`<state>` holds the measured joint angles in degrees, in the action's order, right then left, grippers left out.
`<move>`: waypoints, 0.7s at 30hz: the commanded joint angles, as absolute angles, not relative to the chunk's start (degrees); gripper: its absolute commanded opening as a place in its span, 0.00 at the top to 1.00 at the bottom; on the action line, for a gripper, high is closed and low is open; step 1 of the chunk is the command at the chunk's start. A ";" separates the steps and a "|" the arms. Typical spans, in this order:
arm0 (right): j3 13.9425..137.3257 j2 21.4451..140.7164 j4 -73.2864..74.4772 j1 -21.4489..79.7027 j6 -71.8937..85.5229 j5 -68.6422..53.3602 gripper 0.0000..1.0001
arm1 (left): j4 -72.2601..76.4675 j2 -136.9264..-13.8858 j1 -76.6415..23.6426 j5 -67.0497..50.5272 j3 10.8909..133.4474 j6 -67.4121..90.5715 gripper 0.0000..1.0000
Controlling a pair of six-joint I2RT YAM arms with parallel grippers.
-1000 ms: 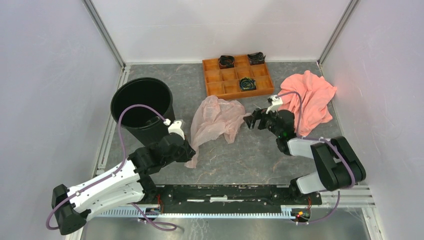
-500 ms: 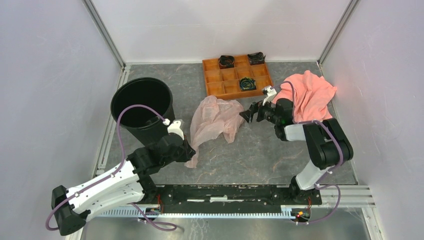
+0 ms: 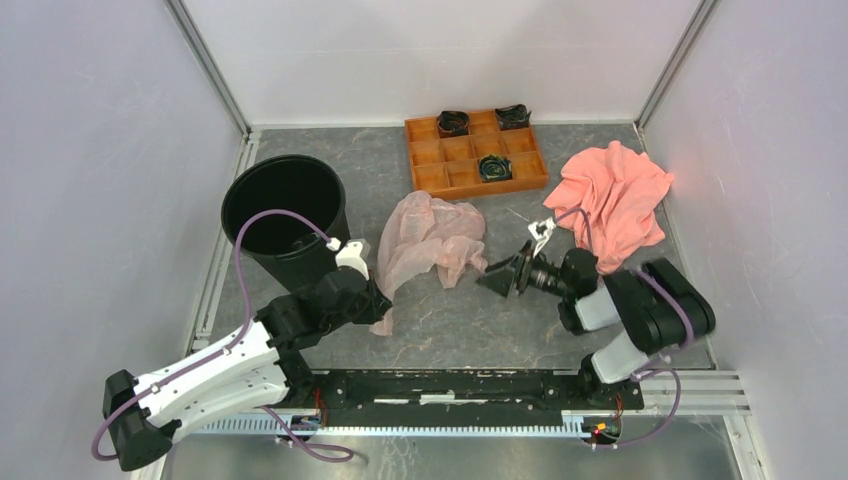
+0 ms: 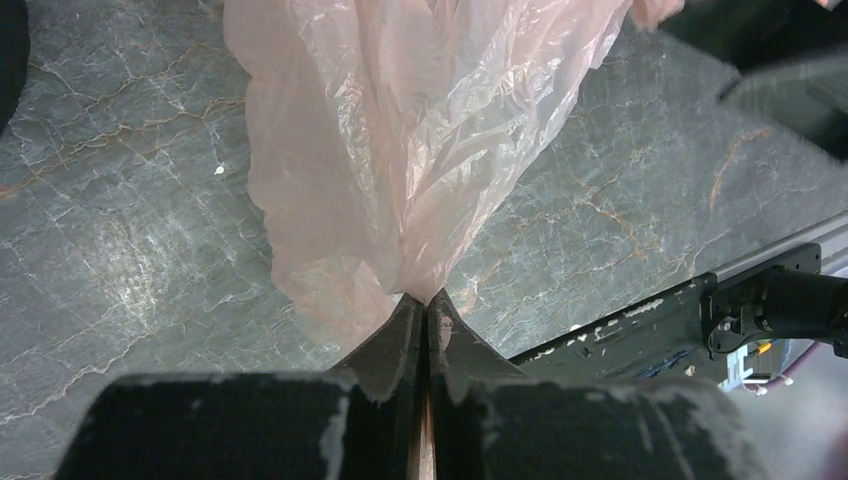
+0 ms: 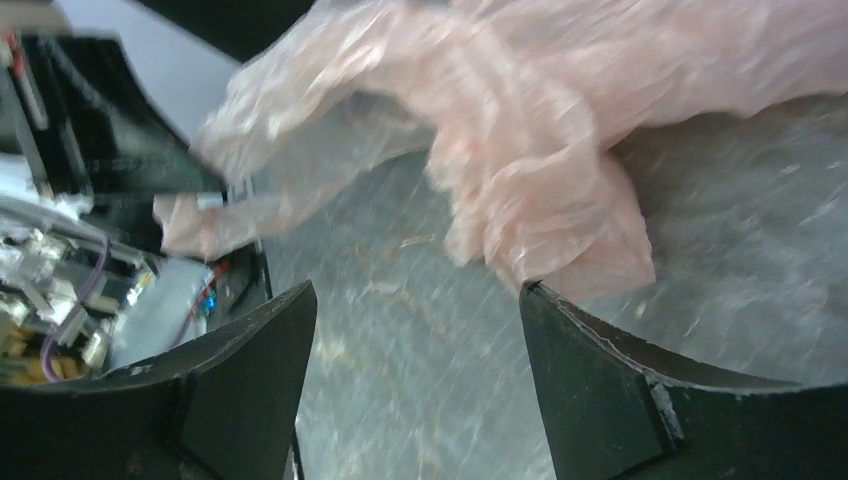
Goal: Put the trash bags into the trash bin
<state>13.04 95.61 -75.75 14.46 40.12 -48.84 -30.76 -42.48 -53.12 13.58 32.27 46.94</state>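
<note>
Grey veined surface [image 3: 480, 330], pale walls [image 3: 100, 150] on 3 sides. Trash bag [image 3: 430, 235] lies crumpled on surface just right of trash bin [image 3: 285, 215], outside it. Left gripper [image 4: 427, 303] pinches bag's near corner. Right gripper [image 5: 415, 300] spread, at bag's edge farthest from bin.

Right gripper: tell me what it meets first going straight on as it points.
Most likely the bag, whose crumpled edge lies just ahead of the open right gripper. How high the gripper rides is unclear, so it might skim it.
</note>
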 commanded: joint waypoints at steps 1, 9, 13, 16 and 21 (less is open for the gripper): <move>6.81 79.65 -63.58 17.37 32.00 -47.46 0.18 | -28.20 -42.57 -53.17 15.55 32.58 44.78 0.92; 13.69 52.85 -16.94 21.71 8.18 -15.99 0.02 | -28.76 -41.21 -53.09 16.42 31.73 45.52 0.93; 18.07 55.26 -16.63 21.12 6.62 -5.14 0.02 | -28.97 -40.70 -53.08 16.32 31.47 45.93 0.93; 18.51 61.03 -26.97 16.26 7.83 -11.02 0.02 | -29.10 -40.80 -53.08 15.80 31.33 46.36 0.93; 21.63 74.44 -46.47 10.13 8.31 -35.95 0.07 | -29.31 -40.29 -53.07 15.38 31.23 46.90 0.93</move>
<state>17.98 67.66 -29.63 11.84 9.93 -19.81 -30.20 -41.19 -53.12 14.87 31.46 46.96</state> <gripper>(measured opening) 0.947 0.073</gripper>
